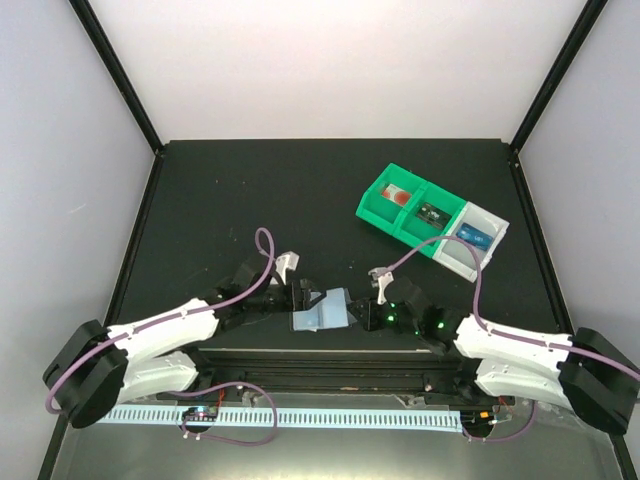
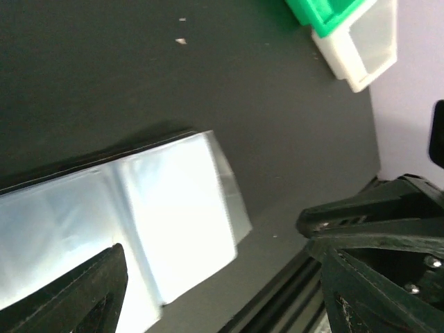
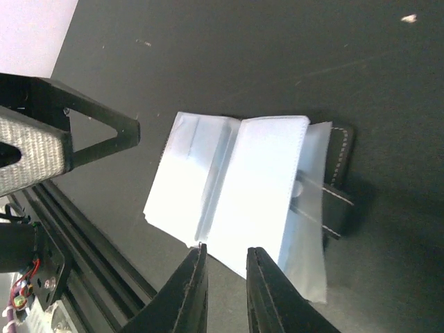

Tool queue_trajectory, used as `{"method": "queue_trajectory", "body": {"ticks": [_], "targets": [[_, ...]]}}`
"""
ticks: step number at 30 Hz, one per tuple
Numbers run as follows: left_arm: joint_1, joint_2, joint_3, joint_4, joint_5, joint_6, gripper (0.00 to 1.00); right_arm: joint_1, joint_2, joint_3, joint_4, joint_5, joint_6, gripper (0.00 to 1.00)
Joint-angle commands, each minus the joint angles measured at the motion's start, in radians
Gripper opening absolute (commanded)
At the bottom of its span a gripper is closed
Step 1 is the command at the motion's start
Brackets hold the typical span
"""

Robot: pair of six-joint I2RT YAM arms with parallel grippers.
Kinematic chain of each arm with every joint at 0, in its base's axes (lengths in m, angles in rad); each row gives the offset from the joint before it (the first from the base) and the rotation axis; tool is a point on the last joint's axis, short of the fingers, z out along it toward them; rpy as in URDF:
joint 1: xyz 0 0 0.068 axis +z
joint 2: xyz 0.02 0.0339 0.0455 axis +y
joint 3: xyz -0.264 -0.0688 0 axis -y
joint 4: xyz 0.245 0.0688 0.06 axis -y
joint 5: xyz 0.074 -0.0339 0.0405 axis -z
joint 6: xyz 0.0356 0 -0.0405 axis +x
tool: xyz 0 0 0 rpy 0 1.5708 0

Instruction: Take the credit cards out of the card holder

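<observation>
The card holder (image 1: 322, 312) lies opened flat near the table's front edge, between my two grippers; its pale panels (image 3: 236, 187) look blank, with a dark stitched part (image 3: 338, 191) at the far edge. Bright-blue credit cards (image 1: 470, 237) lie in the pale end compartment of the tray. My left gripper (image 2: 208, 239) stands wide open over the holder (image 2: 173, 208), one finger (image 2: 83, 295) above its left panel. My right gripper (image 3: 227, 248) has its jaws a narrow gap apart, tips right at the holder's near edge, with only bare table showing between them.
A green-and-grey compartment tray (image 1: 400, 222) stands at the back right with a red-and-white item (image 1: 398, 195) and a dark green item (image 1: 432, 212) in it. A black rail (image 1: 320, 360) runs along the front edge just in front of the holder.
</observation>
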Motion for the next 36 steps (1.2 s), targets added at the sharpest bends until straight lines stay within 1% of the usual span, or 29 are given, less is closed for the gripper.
{"method": "queue_trajectory", "body": {"ticks": [1, 5, 9, 14, 17, 19, 21, 24, 31, 36], "targets": [[0.042, -0.045, -0.039, -0.102, -0.022, 0.046, 0.78, 0.006, 0.072, 0.059, 0.053, -0.079, 0.003, 0.19], [0.072, -0.083, -0.085, -0.079, 0.021, 0.029, 0.78, 0.009, 0.147, 0.103, 0.068, -0.113, 0.022, 0.2], [0.115, -0.115, -0.166, 0.029, 0.09, -0.019, 0.78, 0.024, 0.231, 0.157, 0.075, -0.13, 0.042, 0.23], [0.143, -0.124, -0.202, 0.059, 0.133, -0.024, 0.8, 0.045, 0.374, 0.225, 0.082, -0.17, 0.066, 0.25], [0.158, -0.136, -0.237, 0.129, 0.175, -0.059, 0.81, 0.058, 0.454, 0.246, 0.117, -0.204, 0.077, 0.27], [0.166, -0.149, -0.26, 0.175, 0.194, -0.089, 0.82, 0.07, 0.499, 0.276, 0.106, -0.207, 0.062, 0.27], [0.166, -0.16, -0.273, 0.183, 0.194, -0.095, 0.82, 0.075, 0.542, 0.294, 0.097, -0.203, 0.058, 0.28], [0.169, -0.173, -0.267, 0.144, 0.188, -0.076, 0.82, 0.076, 0.588, 0.304, 0.088, -0.192, 0.061, 0.28], [0.17, -0.207, -0.276, 0.15, 0.195, -0.086, 0.82, 0.077, 0.662, 0.279, 0.092, -0.164, 0.061, 0.23], [0.169, -0.198, -0.265, 0.152, 0.19, -0.083, 0.82, 0.078, 0.676, 0.273, 0.075, -0.115, 0.047, 0.17]]}}
